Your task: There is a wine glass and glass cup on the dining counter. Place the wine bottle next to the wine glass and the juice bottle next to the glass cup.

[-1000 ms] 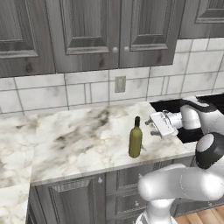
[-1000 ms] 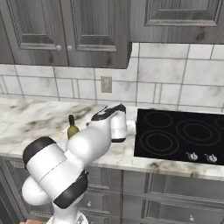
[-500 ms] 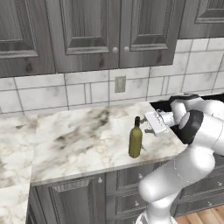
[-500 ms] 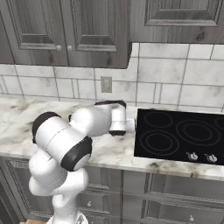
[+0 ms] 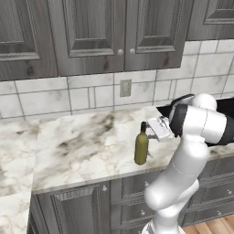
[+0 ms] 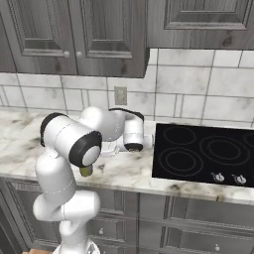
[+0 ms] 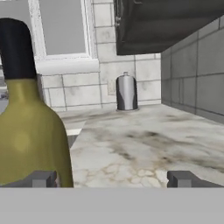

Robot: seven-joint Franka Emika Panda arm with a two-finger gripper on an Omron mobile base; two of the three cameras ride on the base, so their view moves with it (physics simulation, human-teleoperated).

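The wine bottle (image 5: 141, 146), olive green with a dark top, stands upright on the marble counter (image 5: 82, 146) under the grey wall cabinets. My gripper (image 5: 152, 129) hovers just right of its neck, open and holding nothing. In the hand view the wine bottle (image 7: 30, 127) sits at the left, in front of the left fingertip (image 7: 43, 178), and my gripper (image 7: 113, 179) is spread wide with bare counter between the tips. From the right base view my arm covers most of the wine bottle (image 6: 86, 171). The wine glass, glass cup, juice bottle and dining counter are out of view.
A black cooktop (image 6: 203, 156) lies right of the arm. A steel canister (image 7: 127, 92) stands against the tiled back wall further along the counter. A wall outlet (image 5: 125, 87) is behind the bottle, and the counter's front edge runs close below it.
The arm has swung and folded, carrying the open gripper left until it sits beside the bottle's neck. The bottle has not moved.
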